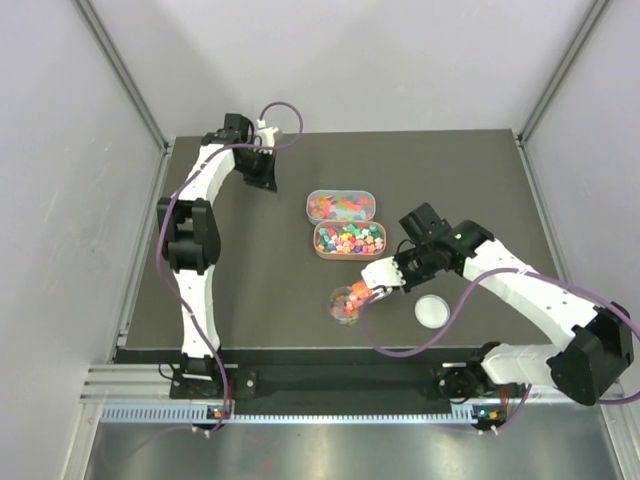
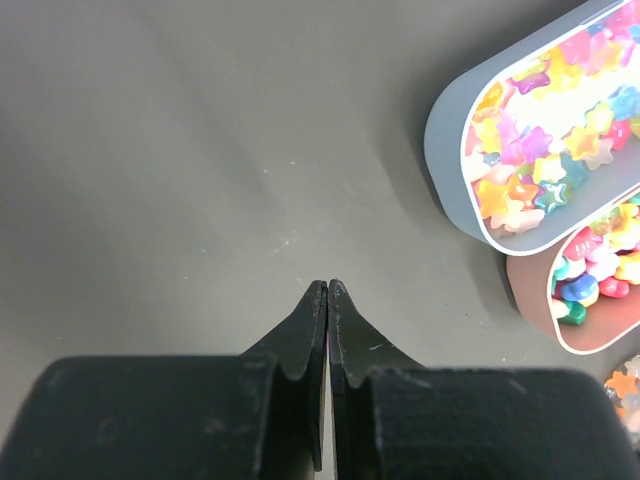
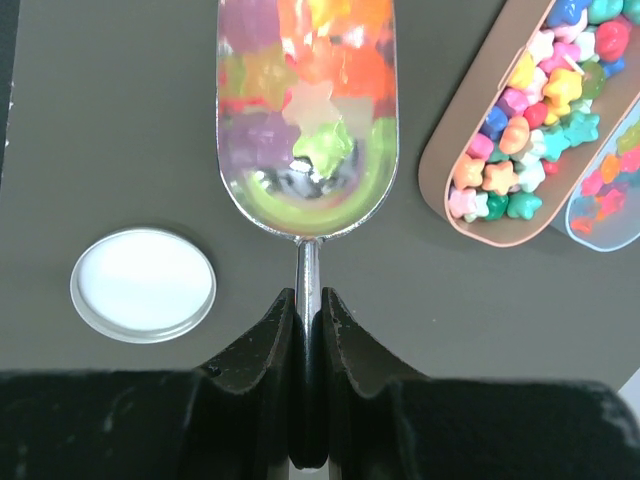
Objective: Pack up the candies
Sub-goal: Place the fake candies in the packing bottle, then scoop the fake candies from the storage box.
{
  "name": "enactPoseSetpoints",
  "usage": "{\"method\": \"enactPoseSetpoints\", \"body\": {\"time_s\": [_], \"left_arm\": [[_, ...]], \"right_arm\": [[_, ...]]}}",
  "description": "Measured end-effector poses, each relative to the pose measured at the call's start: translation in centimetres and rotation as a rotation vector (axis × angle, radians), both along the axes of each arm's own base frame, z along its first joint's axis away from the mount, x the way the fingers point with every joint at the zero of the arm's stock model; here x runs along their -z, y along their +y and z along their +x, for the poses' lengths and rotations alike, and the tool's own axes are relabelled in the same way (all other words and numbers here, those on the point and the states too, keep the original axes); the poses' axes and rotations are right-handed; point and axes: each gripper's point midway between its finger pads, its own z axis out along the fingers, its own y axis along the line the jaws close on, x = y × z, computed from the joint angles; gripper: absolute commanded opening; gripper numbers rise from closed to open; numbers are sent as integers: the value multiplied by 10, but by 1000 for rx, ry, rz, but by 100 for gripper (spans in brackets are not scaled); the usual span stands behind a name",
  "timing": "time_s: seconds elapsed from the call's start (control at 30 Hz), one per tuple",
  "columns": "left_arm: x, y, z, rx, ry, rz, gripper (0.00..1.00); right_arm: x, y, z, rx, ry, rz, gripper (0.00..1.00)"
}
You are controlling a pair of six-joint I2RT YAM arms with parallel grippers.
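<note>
My right gripper (image 3: 308, 300) is shut on the thin handle of a metal scoop (image 3: 305, 130) loaded with mixed-colour candies (image 3: 320, 95). In the top view the right gripper (image 1: 397, 272) holds the scoop (image 1: 372, 291) tilted over the small round clear jar (image 1: 345, 304), which holds candies. Two oblong trays of candies lie in the middle: a grey one (image 1: 341, 206) and a brown one (image 1: 349, 240). My left gripper (image 2: 327, 290) is shut and empty over bare table, left of the grey tray (image 2: 540, 150); in the top view it (image 1: 266, 181) is a little left of the middle.
The jar's white round lid (image 1: 432, 310) lies flat to the right of the jar in the top view, and at the left in the right wrist view (image 3: 143, 285). The brown tray (image 3: 520, 130) shows to the right of the scoop. The dark table (image 1: 250, 280) has white walls on three sides.
</note>
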Motion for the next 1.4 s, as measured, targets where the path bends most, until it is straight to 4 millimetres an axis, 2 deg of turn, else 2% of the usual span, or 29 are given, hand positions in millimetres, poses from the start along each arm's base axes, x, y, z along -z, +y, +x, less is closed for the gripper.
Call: {"method": "enactPoseSetpoints", "body": {"time_s": [0.17,0.33,0.47,0.53,0.57,0.67,0.7,0.8,0.93,1.03,1.1,1.17,1.27,1.4], "left_arm": [[-3,-2,0,0,2,-19,4],[-14,-5,6,-1,-26,-39,4],[-18,-6,9,2,-38,-45,8],[-18,-6,9,2,-38,-45,14],[-18,-6,9,3,-39,-44,23],[-18,-6,9,9,-42,-40,31],[-18,-6,8,12,-43,-38,37],[-17,-4,9,11,-44,-29,49],[-17,-3,6,-8,-40,-30,52],[-17,-4,-11,-34,-4,-28,52],[-19,-4,-23,-60,12,-9,51],[-22,-8,-34,-76,17,13,45],[-29,-23,-45,-65,5,30,39],[-32,-46,-52,-42,-3,19,34]], "right_arm": [[-8,-4,3,-4,-16,-27,0],[-11,-9,4,-22,-30,-61,0],[-11,-11,4,-30,-26,-86,0],[-15,-10,5,-36,-36,-91,0],[-17,-10,4,-38,-39,-94,0],[-22,-10,5,-43,-50,-107,0],[-23,-10,5,-44,-52,-110,0],[-25,-9,8,-40,-58,-121,0],[-29,-8,14,6,-62,-124,0],[-38,-7,34,110,-60,-105,0],[-44,-6,56,202,-63,-88,0],[-48,-9,80,282,-77,-91,0],[-49,-10,114,373,-86,-127,0],[-53,-10,143,421,-80,-200,0]]}}
